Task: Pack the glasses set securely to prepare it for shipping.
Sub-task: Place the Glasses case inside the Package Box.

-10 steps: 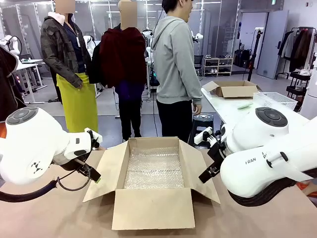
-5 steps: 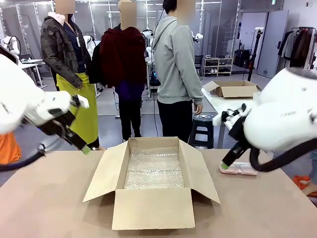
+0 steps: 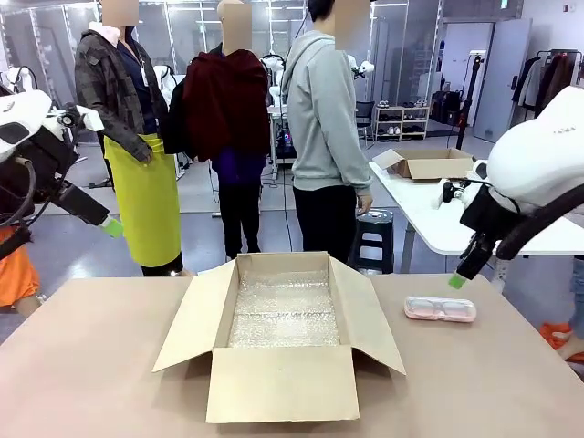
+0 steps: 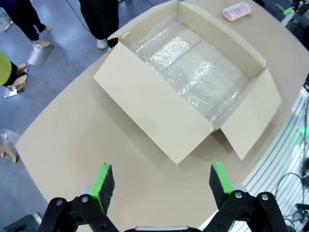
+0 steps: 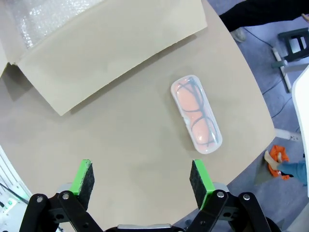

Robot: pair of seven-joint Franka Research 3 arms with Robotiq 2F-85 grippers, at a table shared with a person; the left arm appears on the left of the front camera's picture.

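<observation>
Glasses case, pale pink (image 3: 440,308), count one: flat on the desk (image 3: 91,365), right of the open cardboard box (image 3: 283,383), near its right flap but apart from it; top upward, spectacles outline visible through it. Long axis across the desk in the front view, roughly parallel to the near edge; in the right wrist view slanted, upper left to lower right, ahead of the fingers and offset toward the right-hand one. Right tool (image 5: 140,179), count one: hanging above the case and slightly to its outer side, clear of it, pads spread wide, nothing pinched. Left tool (image 4: 161,179), count one: raised high off the desk's left side, well apart from the case with the whole box between, likewise spread wide and empty. Nearer arm: right, by a clear margin. Probable requirement for a grasp, as a judgement: descent toward the case plus a wrist roll to set the pads across the short axis, not along the long one. Cardboard box, count one: four flaps open, floor lined with bubble wrap (image 3: 285,310), no case inside. Person (image 3: 321,137), count one at the desk's far side, standing side-on, hands away from the desk. Task stage, judged: packing not yet begun.
</observation>
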